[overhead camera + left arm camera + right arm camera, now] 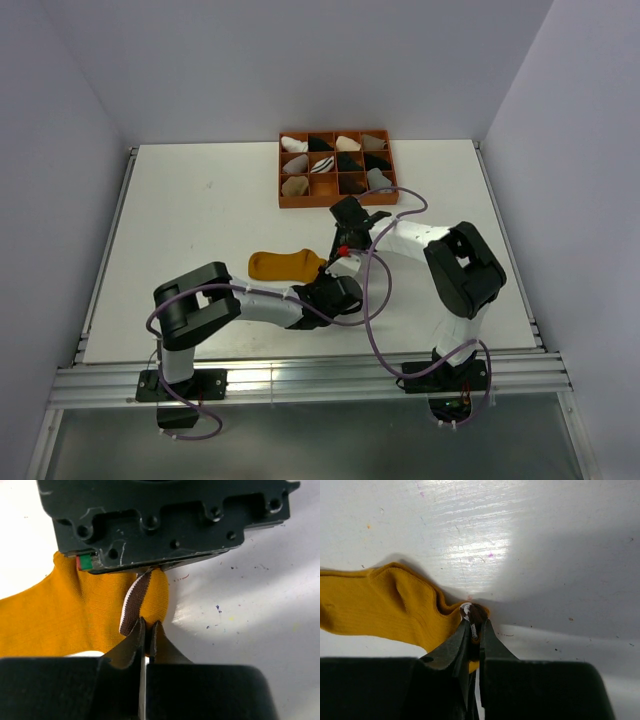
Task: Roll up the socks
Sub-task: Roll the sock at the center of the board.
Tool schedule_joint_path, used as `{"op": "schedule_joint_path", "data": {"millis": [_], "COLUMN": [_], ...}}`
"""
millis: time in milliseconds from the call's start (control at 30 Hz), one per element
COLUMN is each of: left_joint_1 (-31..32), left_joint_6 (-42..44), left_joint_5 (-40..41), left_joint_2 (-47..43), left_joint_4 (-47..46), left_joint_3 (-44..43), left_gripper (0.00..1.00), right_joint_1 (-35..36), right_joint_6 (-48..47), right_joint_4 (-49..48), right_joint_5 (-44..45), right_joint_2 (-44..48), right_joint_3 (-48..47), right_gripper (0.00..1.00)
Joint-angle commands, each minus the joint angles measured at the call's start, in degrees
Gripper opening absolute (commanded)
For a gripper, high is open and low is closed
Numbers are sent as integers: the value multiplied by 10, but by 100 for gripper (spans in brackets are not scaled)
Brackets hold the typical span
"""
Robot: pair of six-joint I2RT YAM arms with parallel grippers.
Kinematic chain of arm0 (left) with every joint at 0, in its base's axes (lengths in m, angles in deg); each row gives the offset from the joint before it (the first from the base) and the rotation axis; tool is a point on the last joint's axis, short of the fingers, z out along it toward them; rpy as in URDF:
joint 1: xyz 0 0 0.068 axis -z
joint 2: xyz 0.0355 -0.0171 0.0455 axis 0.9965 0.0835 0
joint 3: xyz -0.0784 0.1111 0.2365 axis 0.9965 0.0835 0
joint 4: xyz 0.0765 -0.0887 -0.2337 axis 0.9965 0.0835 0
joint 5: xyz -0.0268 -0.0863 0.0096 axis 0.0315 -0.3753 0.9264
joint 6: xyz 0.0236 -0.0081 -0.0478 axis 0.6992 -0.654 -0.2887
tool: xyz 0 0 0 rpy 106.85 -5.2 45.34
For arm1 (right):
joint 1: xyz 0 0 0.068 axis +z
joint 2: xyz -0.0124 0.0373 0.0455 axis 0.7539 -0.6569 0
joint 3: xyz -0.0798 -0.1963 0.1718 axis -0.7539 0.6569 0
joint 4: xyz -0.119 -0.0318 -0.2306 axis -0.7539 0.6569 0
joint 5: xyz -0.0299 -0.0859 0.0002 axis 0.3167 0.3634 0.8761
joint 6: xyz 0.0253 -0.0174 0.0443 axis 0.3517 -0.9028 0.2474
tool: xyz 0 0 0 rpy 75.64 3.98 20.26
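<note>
Mustard-yellow fabric sock (282,265) lies on the white table (180,200), long axis nine-to-three o'clock; your left gripper (147,628) and right gripper (474,622) both clamp its striped cuff (132,605) at the three o'clock end.

One mustard-yellow sock (282,265) flat on table (200,200), toe left, brown-white striped cuff (134,600) bunched at right end.

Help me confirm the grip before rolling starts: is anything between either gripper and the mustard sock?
Nothing visible does. The left gripper and the right gripper are both shut on the mustard sock at its striped cuff, facing each other. The tray of sock bundles sits farther back, apart from them.
</note>
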Motion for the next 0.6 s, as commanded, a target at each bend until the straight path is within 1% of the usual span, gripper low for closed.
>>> {"op": "schedule_joint_path", "data": {"millis": [0,33,67,133,167,267,300,333,367,400,500,533,567], "left_joint_1": [-20,-23,-26,-40,-46,-80,-100,-111,-120,-140,-162,-172,-177], "left_joint_6": [-24,-26,-29,-42,-49,-84,-106,-119,-132,-162,-209,-242,-259], "left_joint_5": [-42,-52,-63,-109,-129,-210,-229,-269,-287,-307,-358,-368,-386], "left_joint_2": [12,8,-3,-20,-31,-81,-103,-112,-122,-135,-157,-161,-164], "left_joint_4": [44,43,38,31,27,-2,-17,-24,-29,-44,-75,-85,-117], "left_joint_3": [3,4,7,19,25,54,69,76,83,98,138,148,161], "left_gripper": [1,1,1,1,1,1,1,1,1,1,1,1,1], "right_joint_1": [-6,-7,-9,-14,-16,-23,-25,-25,-27,-27,-27,-27,-26], "right_joint_6": [-10,-9,-8,-8,-9,-13,-8,-5,-2,6,19,24,25], "right_joint_4": [3,-2,-13,-22,-28,-24,-27,-29,-31,-34,-49,-54,-66], "right_joint_5": [-13,-18,-22,-23,-22,-7,-2,2,6,15,18,16,11], "right_joint_2": [10,21,28,50,57,83,91,105,110,116,134,138,138], "right_joint_3": [-3,0,2,9,9,3,5,7,9,15,36,41,46], "right_gripper": [4,9,21,34,44,55,60,62,65,66,66,66,66]}}
